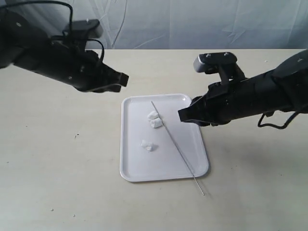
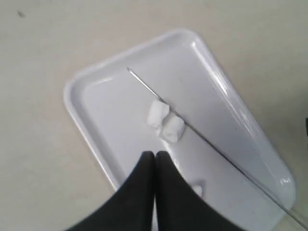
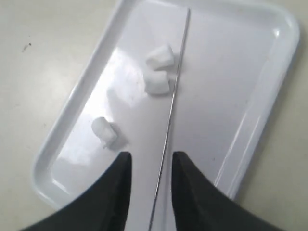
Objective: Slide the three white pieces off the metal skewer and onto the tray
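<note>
The white tray (image 1: 132, 168) lies mid-table. The thin metal skewer (image 1: 174, 144) rests slantwise across it, one end past the tray's near right corner. Two white pieces (image 1: 154, 119) lie together beside the skewer; a third white piece (image 1: 147, 145) lies apart nearer the tray's middle. In the right wrist view the pair (image 3: 158, 70) and the single piece (image 3: 104, 131) sit beside the skewer (image 3: 169, 120). My left gripper (image 2: 155, 154) is shut and empty, raised just off the tray's back left corner. My right gripper (image 3: 151, 158) is open, its fingers astride the skewer's line but above it.
The beige tabletop (image 1: 57, 183) surrounds the tray. A pale wrinkled backdrop (image 1: 192, 19) stands behind the table. Both black arms hover over the table, the left arm (image 1: 57, 60) at the back left and the right arm (image 1: 250, 98) at the right.
</note>
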